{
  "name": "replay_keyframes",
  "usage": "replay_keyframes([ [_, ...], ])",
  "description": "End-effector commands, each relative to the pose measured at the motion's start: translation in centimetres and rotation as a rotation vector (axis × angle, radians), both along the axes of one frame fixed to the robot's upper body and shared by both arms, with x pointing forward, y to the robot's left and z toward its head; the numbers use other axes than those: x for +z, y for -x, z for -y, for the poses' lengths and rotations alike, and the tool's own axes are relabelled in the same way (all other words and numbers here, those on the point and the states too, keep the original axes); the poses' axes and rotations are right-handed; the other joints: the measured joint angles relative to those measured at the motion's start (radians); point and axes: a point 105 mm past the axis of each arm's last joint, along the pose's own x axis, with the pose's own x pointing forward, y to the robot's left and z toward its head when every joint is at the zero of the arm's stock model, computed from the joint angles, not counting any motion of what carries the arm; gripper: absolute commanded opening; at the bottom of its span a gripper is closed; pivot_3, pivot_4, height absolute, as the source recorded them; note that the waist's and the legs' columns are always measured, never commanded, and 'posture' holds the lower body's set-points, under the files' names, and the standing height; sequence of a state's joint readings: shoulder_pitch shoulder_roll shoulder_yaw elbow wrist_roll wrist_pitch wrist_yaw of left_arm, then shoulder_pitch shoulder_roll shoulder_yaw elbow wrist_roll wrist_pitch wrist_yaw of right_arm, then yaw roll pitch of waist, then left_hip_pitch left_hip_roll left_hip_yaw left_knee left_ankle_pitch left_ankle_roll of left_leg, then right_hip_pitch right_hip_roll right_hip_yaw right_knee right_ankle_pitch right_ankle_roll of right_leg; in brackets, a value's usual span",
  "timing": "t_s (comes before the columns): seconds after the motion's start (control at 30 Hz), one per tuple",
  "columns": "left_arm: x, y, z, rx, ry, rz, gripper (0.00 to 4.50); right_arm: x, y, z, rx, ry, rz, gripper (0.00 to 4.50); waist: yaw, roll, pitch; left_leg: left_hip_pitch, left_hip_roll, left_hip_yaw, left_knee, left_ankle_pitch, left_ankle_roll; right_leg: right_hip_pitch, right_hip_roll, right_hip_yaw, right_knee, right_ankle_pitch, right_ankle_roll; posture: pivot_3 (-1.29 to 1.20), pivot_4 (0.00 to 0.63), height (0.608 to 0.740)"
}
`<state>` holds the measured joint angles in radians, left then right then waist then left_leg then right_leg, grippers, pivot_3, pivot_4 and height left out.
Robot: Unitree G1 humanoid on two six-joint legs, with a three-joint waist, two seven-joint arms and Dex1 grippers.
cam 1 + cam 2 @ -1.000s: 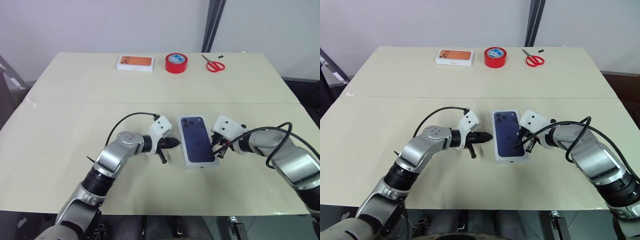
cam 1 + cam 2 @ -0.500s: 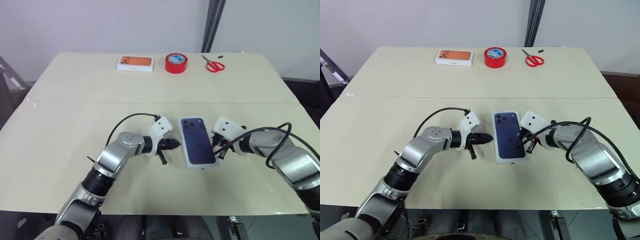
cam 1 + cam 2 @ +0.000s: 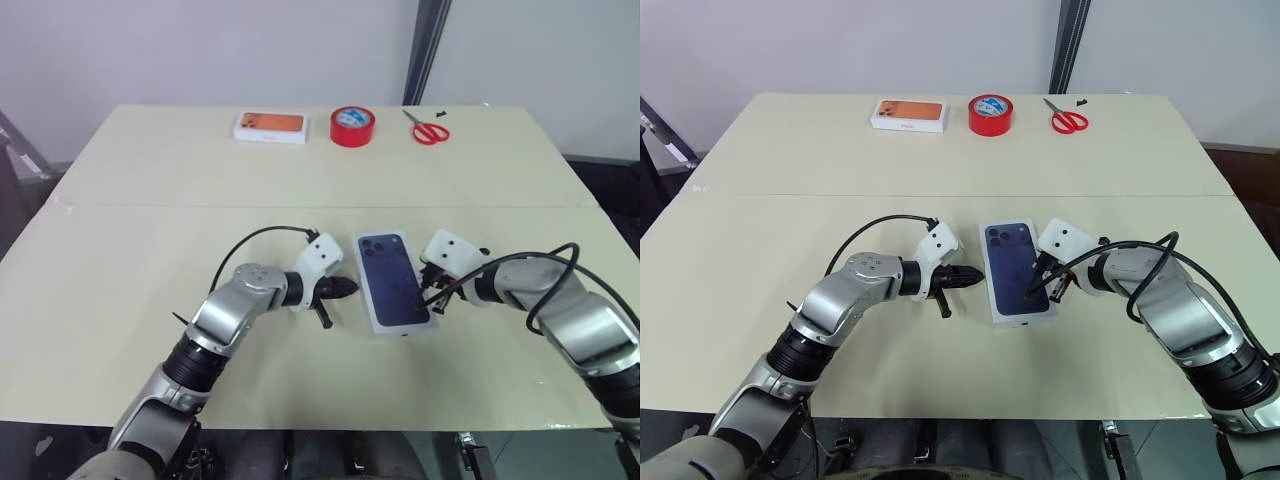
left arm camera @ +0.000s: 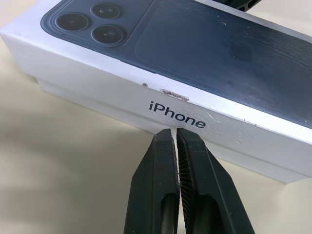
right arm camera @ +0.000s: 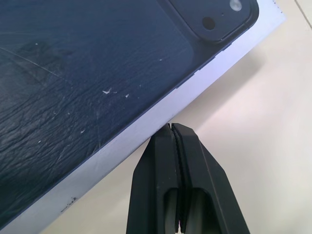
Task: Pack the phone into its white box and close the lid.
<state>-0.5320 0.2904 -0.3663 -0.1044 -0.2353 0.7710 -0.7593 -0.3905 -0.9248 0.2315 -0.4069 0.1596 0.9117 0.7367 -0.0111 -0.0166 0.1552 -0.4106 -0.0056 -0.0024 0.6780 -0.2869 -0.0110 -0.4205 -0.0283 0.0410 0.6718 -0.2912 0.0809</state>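
I see the lid [image 3: 394,281] sitting on the white box [image 4: 122,111] in the middle of the table [image 3: 150,200]. My left gripper [image 4: 174,134] and right gripper [image 5: 171,127] are both pinched together, one at each long side of it, holding nothing.

Lid [image 3: 394,281] on the white box [image 4: 146,117], middle of the table [image 3: 120,260]. Left gripper [image 3: 349,288] just left of lid, right gripper [image 3: 432,298] at its right edge. Far behind lid: second box [image 3: 270,126] leftmost, tape roll [image 3: 352,126], then scissors [image 3: 430,130] rightmost.
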Motion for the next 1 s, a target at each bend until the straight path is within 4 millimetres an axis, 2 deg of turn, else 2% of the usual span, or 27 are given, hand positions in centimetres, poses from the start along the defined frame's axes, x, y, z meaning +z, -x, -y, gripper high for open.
replay_keyframes([
  [0.03, 1.2, -0.1, 0.6, -0.017, 0.038, 0.039, 0.19, 0.9, -0.2, -0.2, 0.017, 0.002, 0.038, 0.04, 0.000, 0.000, 0.000, 0.000, 0.000, 0.000, 0.000, 0.000, 0.000, 0.000, 0.000, 0.000, 0.000, 0.000, 0.000, 0.00, 0.150, 0.733],
  [0.5, 0.9, -0.1, 0.6, -0.016, 0.032, 0.036, 0.19, 0.9, 0.3, 1.2, -0.006, 0.032, 0.024, 0.04, 0.001, 0.000, 0.000, 0.000, 0.000, 0.000, 0.000, 0.000, 0.000, 0.000, 0.000, 0.000, 0.000, 0.000, 0.000, 0.00, 0.150, 0.733],
  [0.6, 0.7, -0.1, 0.5, -0.016, 0.027, 0.032, 0.19, 1.4, 0.3, 2.1, -0.011, 0.055, 0.034, 0.04, 0.001, 0.000, 0.000, 0.000, 0.000, 0.000, 0.001, 0.000, 0.000, 0.000, 0.000, 0.000, 0.000, 0.000, 0.000, 0.00, 0.150, 0.733],
  [0.7, 0.7, -0.2, -0.2, -0.006, 0.024, 0.028, 0.19, 2.8, 0.4, 2.8, 0.010, 0.053, 0.063, 0.04, 0.001, 0.000, 0.000, 0.000, 0.000, 0.000, 0.001, -0.001, 0.001, 0.001, 0.000, 0.000, 0.000, 0.000, 0.000, 0.00, 0.150, 0.733],
  [0.77, 1.4, -0.4, -0.7, 0.012, 0.061, 0.017, 0.19, 4.1, 1.0, 2.8, 0.059, 0.023, 0.079, 0.04, 0.001, 0.000, 0.000, 0.000, 0.000, 0.000, 0.001, -0.001, 0.001, 0.001, 0.000, 0.000, 0.000, 0.000, 0.000, 0.00, 0.150, 0.733],
  [0.87, 3.8, -1.2, -1.0, 0.039, 0.157, 0.020, 0.19, 5.2, 2.7, 1.8, 0.156, -0.074, 0.053, 0.04, 0.001, 0.000, 0.000, 0.000, 0.000, 0.000, 0.001, -0.001, 0.001, 0.001, 0.001, 0.000, 0.000, 0.000, 0.000, 0.00, 0.150, 0.733],
  [0.93, 5.1, -1.6, -0.7, 0.044, 0.204, 0.027, 0.19, 5.0, 4.0, 0.9, 0.209, -0.131, 0.008, 0.04, 0.002, 0.000, 0.000, 0.000, 0.001, 0.000, 0.001, -0.001, 0.002, 0.001, 0.001, 0.000, 0.000, 0.000, 0.000, 0.00, 0.150, 0.733],
  [1.0, 5.6, -1.9, 0.0, 0.038, 0.208, 0.038, 0.19, 4.4, 5.0, 0.0, 0.249, -0.164, -0.036, 0.04, 0.003, 0.000, 0.000, 0.000, 0.001, -0.001, 0.003, -0.002, 0.003, 0.002, 0.001, -0.001, 0.000, 0.000, 0.000, 0.00, 0.150, 0.733],
])
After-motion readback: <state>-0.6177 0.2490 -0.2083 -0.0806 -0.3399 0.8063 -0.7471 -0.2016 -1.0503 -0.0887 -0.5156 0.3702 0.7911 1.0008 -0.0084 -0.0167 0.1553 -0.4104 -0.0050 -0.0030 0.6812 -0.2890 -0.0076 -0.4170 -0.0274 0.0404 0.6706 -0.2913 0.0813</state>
